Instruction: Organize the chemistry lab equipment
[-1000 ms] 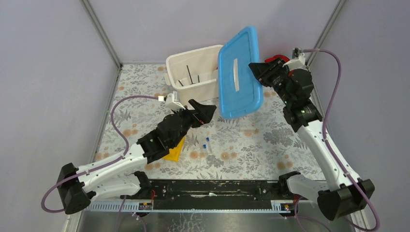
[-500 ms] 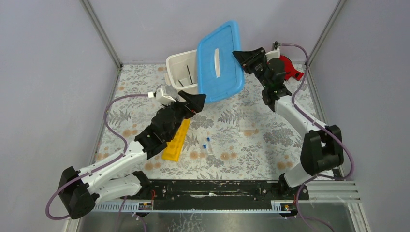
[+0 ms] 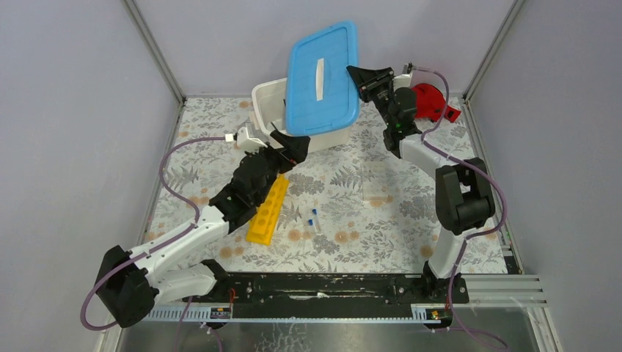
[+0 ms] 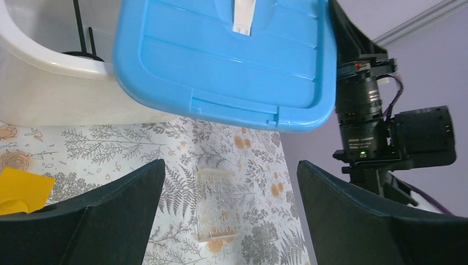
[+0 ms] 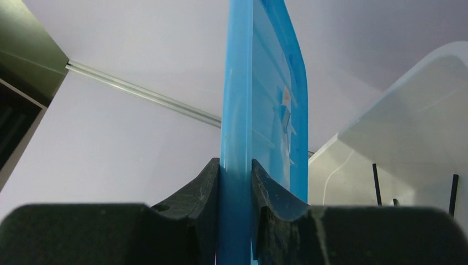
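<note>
The yellow test-tube rack (image 3: 268,210) lies on the floral table, its corner (image 4: 19,190) showing in the left wrist view. Two tiny blue-capped tubes (image 3: 313,217) lie just right of it. The black wire ring stand (image 4: 81,27) stands inside the white tub (image 3: 268,103), mostly hidden from above. My right gripper (image 3: 361,82) is shut on the right edge of the blue lid (image 3: 323,77), with its fingers clamping the lid's rim (image 5: 235,171), and holds it tilted over the tub. My left gripper (image 3: 293,150) hangs open and empty just in front of the tub (image 4: 230,165).
A clear plastic well rack (image 3: 378,180) lies flat on the table right of centre and shows between my left fingers (image 4: 216,204). A red cloth (image 3: 429,101) sits at the back right corner. Grey walls and metal rails enclose the table.
My right gripper has swung the blue lid left and back, further over the tub. My left arm has drawn back left, uncovering the yellow rack.
</note>
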Robot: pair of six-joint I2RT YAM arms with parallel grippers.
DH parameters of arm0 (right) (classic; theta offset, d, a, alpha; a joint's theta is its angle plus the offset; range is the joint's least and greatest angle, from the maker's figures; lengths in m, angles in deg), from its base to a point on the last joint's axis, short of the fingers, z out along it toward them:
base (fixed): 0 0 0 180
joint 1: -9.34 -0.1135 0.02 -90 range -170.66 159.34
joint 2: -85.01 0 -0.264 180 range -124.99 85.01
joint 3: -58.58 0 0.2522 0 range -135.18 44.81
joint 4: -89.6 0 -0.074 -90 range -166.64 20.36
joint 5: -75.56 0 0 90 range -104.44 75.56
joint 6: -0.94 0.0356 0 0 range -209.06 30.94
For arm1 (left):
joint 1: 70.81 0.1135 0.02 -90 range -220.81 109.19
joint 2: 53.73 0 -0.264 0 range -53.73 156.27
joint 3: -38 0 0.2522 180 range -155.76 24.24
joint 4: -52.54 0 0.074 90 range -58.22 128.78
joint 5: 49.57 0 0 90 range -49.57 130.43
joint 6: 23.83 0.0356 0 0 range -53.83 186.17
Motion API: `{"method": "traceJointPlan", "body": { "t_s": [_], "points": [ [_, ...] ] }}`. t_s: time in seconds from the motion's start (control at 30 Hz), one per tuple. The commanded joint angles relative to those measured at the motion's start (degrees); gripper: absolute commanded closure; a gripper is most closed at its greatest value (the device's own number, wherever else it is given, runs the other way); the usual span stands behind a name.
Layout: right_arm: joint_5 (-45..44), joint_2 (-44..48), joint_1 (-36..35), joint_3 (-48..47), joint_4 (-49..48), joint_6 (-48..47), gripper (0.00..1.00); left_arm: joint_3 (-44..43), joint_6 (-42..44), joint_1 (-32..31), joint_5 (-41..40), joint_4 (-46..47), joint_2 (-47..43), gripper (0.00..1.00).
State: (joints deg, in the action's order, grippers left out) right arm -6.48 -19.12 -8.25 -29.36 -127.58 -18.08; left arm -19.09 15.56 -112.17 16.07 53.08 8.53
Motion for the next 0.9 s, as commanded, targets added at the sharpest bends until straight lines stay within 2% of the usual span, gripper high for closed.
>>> {"method": "traceJointPlan", "body": {
  "t_s": [0.0,0.13,0.53,0.87],
  "points": [
    [-3.06,-3.24,-0.26,-1.89,-12.19,5.44,1.00,-1.86,0.25,2.07,1.56,6.68,2.99,0.03],
    [-4.39,-5.94,-0.26,0.20,-16.92,7.16,1.00,-1.83,-0.97,4.24,3.55,8.75,6.07,0.03],
    [-5.94,-11.12,-0.88,4.56,-22.19,9.74,1.00,1.12,-3.72,12.27,6.78,13.96,8.98,0.01],
    [-9.02,-13.09,-2.27,5.69,-24.90,11.10,1.00,-0.20,-5.84,14.71,12.07,14.78,14.22,0.01]
  ]
}}
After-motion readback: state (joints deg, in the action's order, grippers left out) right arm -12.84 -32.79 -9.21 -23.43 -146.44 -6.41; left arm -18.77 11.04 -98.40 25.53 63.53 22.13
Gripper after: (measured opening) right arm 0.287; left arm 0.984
